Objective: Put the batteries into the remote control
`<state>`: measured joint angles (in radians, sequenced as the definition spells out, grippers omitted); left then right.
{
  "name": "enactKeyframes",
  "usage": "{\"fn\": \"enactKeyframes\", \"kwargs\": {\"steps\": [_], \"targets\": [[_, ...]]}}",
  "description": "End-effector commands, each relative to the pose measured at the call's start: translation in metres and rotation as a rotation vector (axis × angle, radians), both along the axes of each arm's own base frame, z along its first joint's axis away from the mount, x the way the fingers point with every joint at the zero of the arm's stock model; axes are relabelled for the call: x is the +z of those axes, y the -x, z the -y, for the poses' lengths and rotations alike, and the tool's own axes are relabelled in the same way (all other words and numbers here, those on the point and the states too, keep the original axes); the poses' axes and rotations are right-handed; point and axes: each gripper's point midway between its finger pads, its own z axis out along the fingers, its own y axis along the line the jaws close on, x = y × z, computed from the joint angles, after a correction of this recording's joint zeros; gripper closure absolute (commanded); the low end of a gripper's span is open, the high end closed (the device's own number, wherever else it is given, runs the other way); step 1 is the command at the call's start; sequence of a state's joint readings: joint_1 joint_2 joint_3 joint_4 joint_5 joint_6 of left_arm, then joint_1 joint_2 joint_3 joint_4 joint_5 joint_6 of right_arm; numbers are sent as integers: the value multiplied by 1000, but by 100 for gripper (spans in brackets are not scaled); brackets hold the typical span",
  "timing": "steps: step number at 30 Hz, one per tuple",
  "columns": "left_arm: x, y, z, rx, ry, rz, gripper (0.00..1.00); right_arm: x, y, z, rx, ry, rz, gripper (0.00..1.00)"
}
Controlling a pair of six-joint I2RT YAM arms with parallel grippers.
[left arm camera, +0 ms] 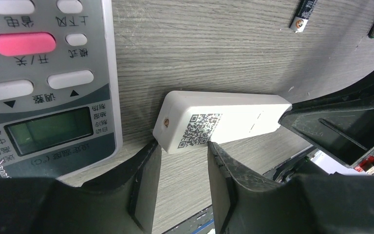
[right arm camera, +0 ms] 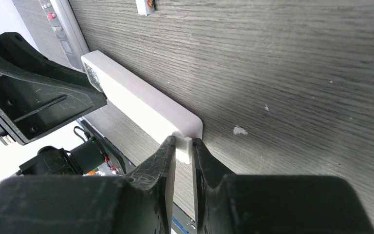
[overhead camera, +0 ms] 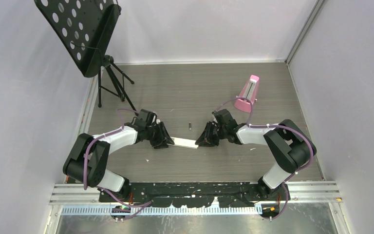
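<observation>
Step in hand: steadying remote control [right arm camera: 141,105], back-up on counter [right arm camera: 297,73]. Right gripper [right arm camera: 183,143] clenched on its end. Left gripper [left arm camera: 183,146] released, straddling opposite end. Batteries [left arm camera: 299,17] loose beyond left gripper. Next move likely calls for opening remote's back.

White remote control [left arm camera: 238,117] w/ black QR code; grey woodgrain table [left arm camera: 199,48]; pink metronome [overhead camera: 247,92].

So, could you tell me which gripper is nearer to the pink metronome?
Right. The right gripper is below and left of the pink metronome in the top view; the left gripper is farther left, beyond the remote control between them.
</observation>
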<state>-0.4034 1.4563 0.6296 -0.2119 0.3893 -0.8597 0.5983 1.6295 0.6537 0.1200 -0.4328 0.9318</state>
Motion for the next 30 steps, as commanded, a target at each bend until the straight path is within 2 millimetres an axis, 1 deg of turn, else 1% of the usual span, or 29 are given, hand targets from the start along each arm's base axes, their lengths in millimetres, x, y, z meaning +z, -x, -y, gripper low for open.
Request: {"fn": "enactKeyframes", "kwargs": {"steps": [1, 7, 12, 17, 23, 27, 28, 30], "targets": [[1, 1, 3, -23, 24, 19, 59, -21, 1, 0, 8, 74, 5, 79], [-8, 5, 5, -39, 34, -7, 59, -41, 11, -9, 79, 197, -36, 74], [-14, 12, 5, -50, 46, -30, 61, -52, 20, -14, 111, 328, -36, 74], [-17, 17, 3, -55, 40, -33, 61, -57, 16, -10, 82, 427, -5, 73], [-18, 17, -2, -56, 12, -29, 59, -63, 15, -26, 104, 461, 36, 65], [-16, 13, -5, -55, -17, -14, 56, -71, 12, -22, 83, 497, 38, 58], [-15, 12, -5, -55, -20, -8, 55, -74, 8, -18, 65, 524, 51, 56], [-12, 10, -6, -63, -31, 3, 54, -78, 7, -15, 57, 549, 51, 55]]}}
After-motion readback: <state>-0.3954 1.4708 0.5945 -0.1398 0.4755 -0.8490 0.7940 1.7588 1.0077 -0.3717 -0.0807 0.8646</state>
